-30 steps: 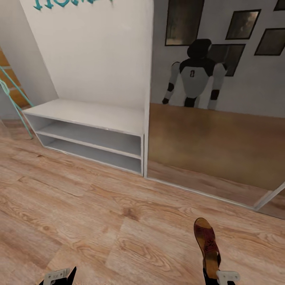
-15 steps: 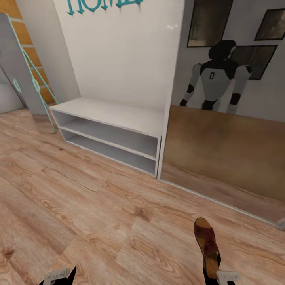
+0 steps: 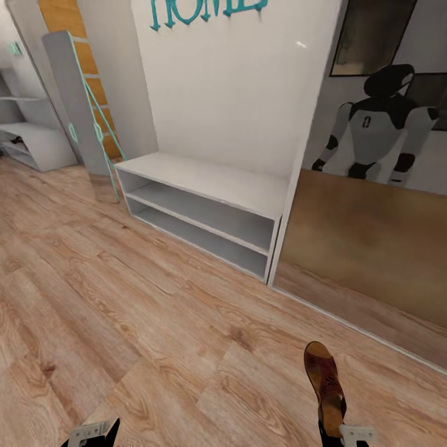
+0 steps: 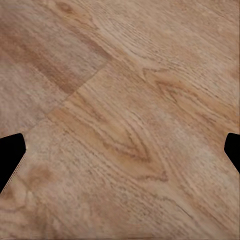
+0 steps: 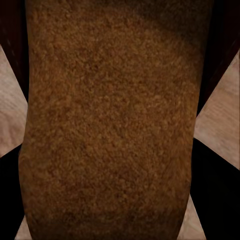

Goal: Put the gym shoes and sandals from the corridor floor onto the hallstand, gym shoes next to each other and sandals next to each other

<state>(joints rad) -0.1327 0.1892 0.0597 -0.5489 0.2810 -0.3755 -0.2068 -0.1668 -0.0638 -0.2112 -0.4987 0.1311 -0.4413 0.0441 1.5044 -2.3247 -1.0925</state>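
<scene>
The right gripper (image 5: 120, 150) was closed on a dark brown sandal (image 3: 325, 385), its two dark fingers (image 5: 215, 190) pressed against either side of the shoe. In the right wrist view the sandal's grainy, suede-like brown surface (image 5: 110, 125) covered most of the picture, so its strap and heel could not be made out there. In the head view the sandal pointed away from the robot, held above the floor, with a patterned reddish strap and a rounded toe; its heel end was cut off at the frame's lower edge beside a pale wrist part.

The left gripper (image 4: 120, 150) stood open and held nothing; just the dark tips of its fingers (image 4: 10, 155) showed at the edges of its wrist view, over bare planks.

The corridor floor (image 3: 124, 310) was light brown wood with bold grain and knots. Ahead stood the hallstand (image 3: 205, 205), a pale grey-white low bench with two open shelves, both without shoes. Teal letters (image 3: 205, 9) on its tall back panel were cut off above. Just to its right, a mirror (image 3: 372, 205) reflected the robot.
</scene>
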